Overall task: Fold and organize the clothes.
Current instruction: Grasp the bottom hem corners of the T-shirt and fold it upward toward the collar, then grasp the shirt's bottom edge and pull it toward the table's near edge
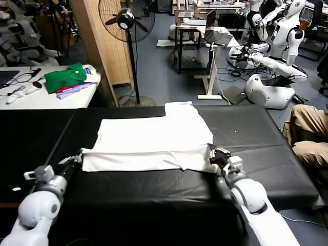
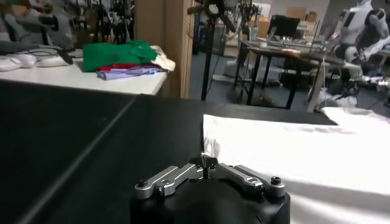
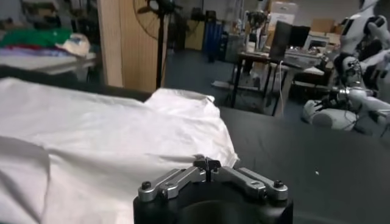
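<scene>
The white T-shirt [image 1: 154,136] lies flat on the black table [image 1: 154,189], its near part folded up into a strip across the front. One sleeve points to the far side. At the strip's left end my left gripper [image 1: 81,155] is down low; in the left wrist view it [image 2: 207,163] is shut with the shirt's [image 2: 317,152] corner pinched at the tips. My right gripper [image 1: 211,152] is at the strip's right end. The right wrist view shows it [image 3: 207,164] with jaws together on the shirt's [image 3: 109,134] edge.
To the far left, a white table [image 1: 46,100] holds a green garment [image 1: 64,78], a purple cloth [image 1: 74,91] and cables. A standing fan [image 1: 126,20] and a wooden panel are behind. A seated person's knees [image 1: 310,133] are at the right edge.
</scene>
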Controlling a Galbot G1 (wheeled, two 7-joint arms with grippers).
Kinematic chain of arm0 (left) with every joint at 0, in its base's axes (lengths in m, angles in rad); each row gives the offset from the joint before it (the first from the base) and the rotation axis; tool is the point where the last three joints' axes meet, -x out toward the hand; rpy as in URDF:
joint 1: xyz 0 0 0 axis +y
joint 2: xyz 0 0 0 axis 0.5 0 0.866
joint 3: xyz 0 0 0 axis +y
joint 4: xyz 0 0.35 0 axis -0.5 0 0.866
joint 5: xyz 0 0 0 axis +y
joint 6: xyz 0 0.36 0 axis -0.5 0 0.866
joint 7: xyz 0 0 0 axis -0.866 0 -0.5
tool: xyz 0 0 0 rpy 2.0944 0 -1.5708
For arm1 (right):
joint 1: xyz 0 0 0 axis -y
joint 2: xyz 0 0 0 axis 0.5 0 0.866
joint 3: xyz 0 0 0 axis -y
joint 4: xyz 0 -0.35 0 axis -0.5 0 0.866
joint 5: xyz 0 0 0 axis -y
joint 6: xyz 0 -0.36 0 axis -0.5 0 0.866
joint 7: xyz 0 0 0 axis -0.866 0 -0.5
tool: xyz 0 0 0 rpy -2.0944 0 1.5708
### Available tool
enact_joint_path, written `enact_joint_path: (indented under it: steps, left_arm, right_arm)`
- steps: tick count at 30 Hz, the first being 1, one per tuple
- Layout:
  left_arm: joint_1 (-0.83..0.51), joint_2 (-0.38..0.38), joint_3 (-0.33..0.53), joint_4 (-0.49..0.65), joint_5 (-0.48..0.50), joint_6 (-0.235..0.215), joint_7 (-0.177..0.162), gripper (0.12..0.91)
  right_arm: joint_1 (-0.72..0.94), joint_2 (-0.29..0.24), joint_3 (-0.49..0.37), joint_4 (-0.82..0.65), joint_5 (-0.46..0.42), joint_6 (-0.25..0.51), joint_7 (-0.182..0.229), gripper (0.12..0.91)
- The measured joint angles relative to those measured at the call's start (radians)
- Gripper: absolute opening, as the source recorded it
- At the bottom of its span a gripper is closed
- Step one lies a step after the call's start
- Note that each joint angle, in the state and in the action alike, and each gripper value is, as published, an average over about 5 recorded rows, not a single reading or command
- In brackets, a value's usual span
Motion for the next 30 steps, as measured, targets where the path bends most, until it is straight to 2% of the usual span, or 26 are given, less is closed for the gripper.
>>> enact_joint_path:
  steps: [2, 4, 10, 13, 16, 21, 24, 27, 30]
  left_arm:
    - [-0.015, -0.001, 0.013, 0.009, 0.013, 0.004, 0.002, 0.167]
    - [-0.021, -0.001, 0.019, 0.011, 0.020, 0.007, 0.002, 0.250]
    - [-0.010, 0.005, 0.016, 0.010, 0.024, 0.008, 0.002, 0.584]
    - [0.005, 0.006, 0.007, 0.006, 0.016, 0.009, 0.004, 0.728]
    - [0.026, 0.006, 0.001, -0.002, 0.009, 0.009, 0.011, 0.788]
    - [0.061, 0.003, -0.002, -0.005, 0.003, 0.014, 0.030, 0.798]
    - [0.077, 0.003, -0.005, -0.004, -0.014, 0.023, 0.038, 0.798]
    - [0.085, 0.004, -0.006, 0.003, -0.033, 0.036, 0.045, 0.796]
    - [0.089, 0.004, -0.007, 0.010, -0.048, 0.049, 0.049, 0.751]
  right_arm:
    - [-0.014, -0.012, 0.009, 0.021, 0.018, -0.009, -0.005, 0.277]
    - [-0.035, -0.024, 0.021, 0.053, 0.033, -0.018, -0.007, 0.395]
    - [-0.123, -0.036, 0.062, 0.156, 0.062, -0.040, 0.006, 0.710]
    - [-0.166, -0.032, 0.076, 0.191, 0.071, -0.052, 0.014, 0.784]
    - [-0.201, -0.024, 0.081, 0.206, 0.071, -0.065, 0.019, 0.796]
    - [-0.239, -0.010, 0.081, 0.211, 0.073, -0.079, 0.027, 0.798]
    - [-0.250, -0.004, 0.081, 0.211, 0.072, -0.083, 0.032, 0.773]
    - [-0.253, 0.000, 0.079, 0.209, 0.071, -0.086, 0.035, 0.677]
    - [-0.253, 0.000, 0.079, 0.209, 0.070, -0.088, 0.038, 0.524]
